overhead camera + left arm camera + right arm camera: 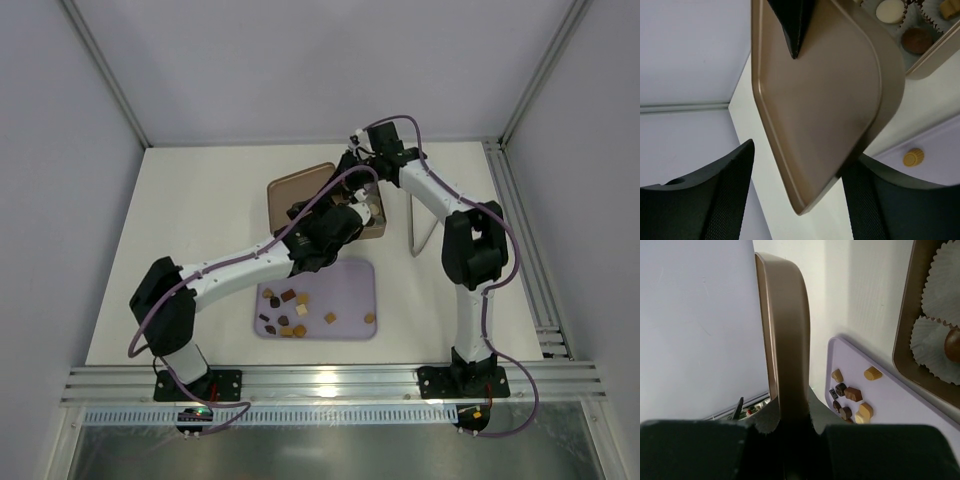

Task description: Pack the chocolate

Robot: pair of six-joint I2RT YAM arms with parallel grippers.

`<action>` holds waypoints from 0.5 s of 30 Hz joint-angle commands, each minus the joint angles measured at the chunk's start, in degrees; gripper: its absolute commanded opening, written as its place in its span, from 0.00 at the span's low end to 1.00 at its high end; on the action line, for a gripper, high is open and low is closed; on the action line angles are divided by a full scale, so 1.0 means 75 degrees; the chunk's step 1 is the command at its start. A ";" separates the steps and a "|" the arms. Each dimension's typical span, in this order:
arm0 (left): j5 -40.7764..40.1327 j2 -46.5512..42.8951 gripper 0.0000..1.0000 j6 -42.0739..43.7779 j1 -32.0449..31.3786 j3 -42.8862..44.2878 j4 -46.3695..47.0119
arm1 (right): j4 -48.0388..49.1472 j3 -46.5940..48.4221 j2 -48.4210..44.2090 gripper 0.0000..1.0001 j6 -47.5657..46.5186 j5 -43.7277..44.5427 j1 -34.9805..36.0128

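Several small chocolate pieces (295,310) in brown, caramel and cream lie on a lavender tray (345,285); they also show in the right wrist view (850,395). One caramel piece (913,157) shows in the left wrist view. The gold-brown tin (378,225) stands open behind the tray. My right gripper (354,165) is shut on the edge of the tin lid (298,190) and holds it tilted; its grip (792,415) on the lid (790,340) shows in the right wrist view. My left gripper (335,222) is open, its jaws (802,165) either side of the lid's corner (815,100).
White crinkled paper cups (940,295) line the tin (905,330); some hold a cream piece (890,10) and a brown piece (916,40). A thin grey upright frame (415,235) stands right of the tin. Aluminium rails run along the near and right table edges.
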 commanded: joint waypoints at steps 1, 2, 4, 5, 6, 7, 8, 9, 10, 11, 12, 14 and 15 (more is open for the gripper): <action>-0.0322 0.0169 0.65 0.0555 0.0062 0.0011 0.0826 | 0.0273 -0.0099 -0.0684 0.04 0.0131 -0.0345 -0.0016; -0.0345 0.0215 0.61 0.0567 0.0074 -0.0012 0.0896 | 0.0274 -0.0134 -0.0708 0.04 0.0142 -0.0356 -0.0016; -0.0427 0.0239 0.48 0.0649 0.0074 -0.0036 0.1071 | 0.0332 -0.0192 -0.0731 0.04 0.0189 -0.0427 -0.0027; -0.0451 0.0262 0.44 0.0719 0.0074 -0.0059 0.1153 | 0.0355 -0.0262 -0.0743 0.04 0.0212 -0.0438 -0.0039; -0.0521 0.0274 0.42 0.0755 0.0074 -0.0059 0.1201 | 0.0448 -0.0286 -0.0790 0.04 0.0236 -0.0485 -0.0051; -0.0545 0.0297 0.35 0.0859 0.0085 -0.0083 0.1306 | 0.0484 -0.0344 -0.0802 0.04 0.0271 -0.0497 -0.0051; -0.0557 0.0309 0.31 0.0895 0.0074 -0.0083 0.1341 | 0.0543 -0.0368 -0.0825 0.04 0.0294 -0.0497 -0.0062; -0.0568 0.0298 0.22 0.0930 0.0074 -0.0083 0.1388 | 0.0578 -0.0368 -0.0837 0.04 0.0306 -0.0520 -0.0074; -0.0580 0.0286 0.17 0.1000 0.0074 -0.0094 0.1481 | 0.0578 -0.0380 -0.0837 0.04 0.0306 -0.0532 -0.0063; -0.0580 0.0274 0.11 0.1024 0.0085 -0.0106 0.1540 | 0.0602 -0.0380 -0.0849 0.04 0.0330 -0.0544 -0.0086; -0.0569 0.0228 0.00 0.1059 0.0085 -0.0106 0.1564 | 0.0637 -0.0380 -0.0860 0.05 0.0341 -0.0556 -0.0086; -0.0533 0.0192 0.00 0.1106 0.0085 -0.0083 0.1623 | 0.0707 -0.0392 -0.0884 0.16 0.0330 -0.0532 -0.0086; -0.0510 0.0134 0.00 0.1130 0.0085 -0.0060 0.1623 | 0.0754 -0.0403 -0.0907 0.22 0.0341 -0.0521 -0.0098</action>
